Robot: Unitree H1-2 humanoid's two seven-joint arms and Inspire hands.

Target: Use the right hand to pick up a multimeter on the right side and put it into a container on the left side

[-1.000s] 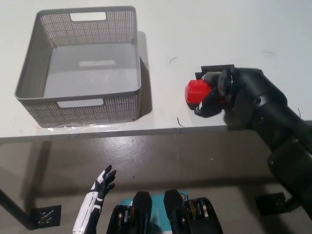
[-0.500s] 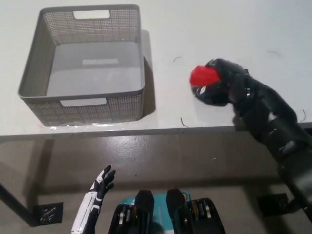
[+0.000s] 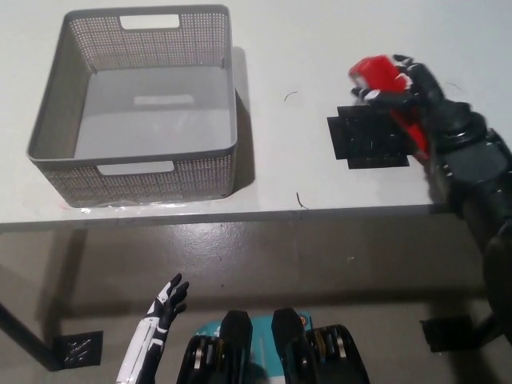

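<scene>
Although the black right hand point(image 3: 412, 92) covers much of it, one red multimeter point(image 3: 380, 74) shows at about two o'clock, gripped in the curled fingers and lifted clear of the white bench point(image 3: 320, 40); only its red upper end and a red strip lower down are visible, so its face and any leads cannot be made out. Just below it, toward three o'clock, one flat black square mat point(image 3: 370, 138) lies on the bench, its right edge partly hidden by the right arm. One grey perforated container point(image 3: 224, 104) stands at ten o'clock, well apart from the multimeter, with nothing visible inside. The white left hand point(image 3: 170, 298) hangs at seven o'clock below the bench edge, fingers spread, holding nothing; its arm is cut off by the frame.
</scene>
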